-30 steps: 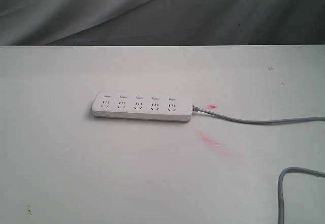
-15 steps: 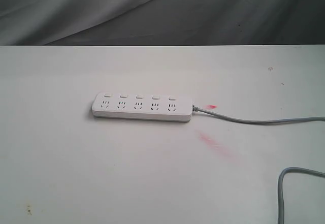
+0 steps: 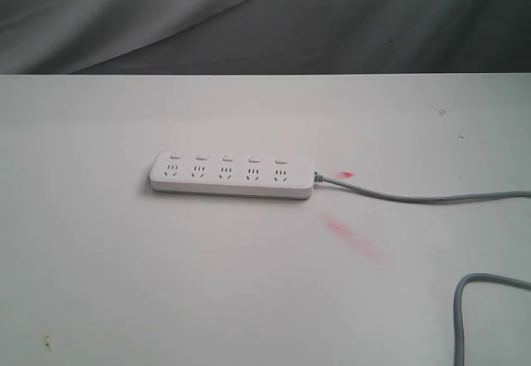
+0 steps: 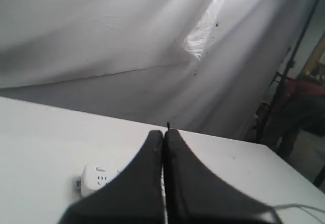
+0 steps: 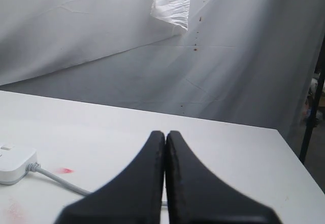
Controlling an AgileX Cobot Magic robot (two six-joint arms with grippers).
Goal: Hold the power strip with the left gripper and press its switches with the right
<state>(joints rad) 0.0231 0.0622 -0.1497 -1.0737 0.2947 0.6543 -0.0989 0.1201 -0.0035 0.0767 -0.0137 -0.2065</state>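
Strip (image 3: 232, 175): flat near middle of table (image 3: 124, 283), five switches (image 3: 226, 158) along its far edge | cord (image 3: 415, 197): leaves its right end, runs off the table's right side | red smears (image 3: 353, 237): just beside that end | left gripper (image 4: 163, 132): fingers pressed together, empty, apart from strip | right gripper (image 5: 165, 134): likewise closed, empty, apart from strip

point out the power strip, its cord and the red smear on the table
power strip (image 3: 226, 171), exterior view, middle socket
cord (image 3: 415, 199), exterior view, midway along its run
red smear (image 3: 353, 237), exterior view, middle of streak
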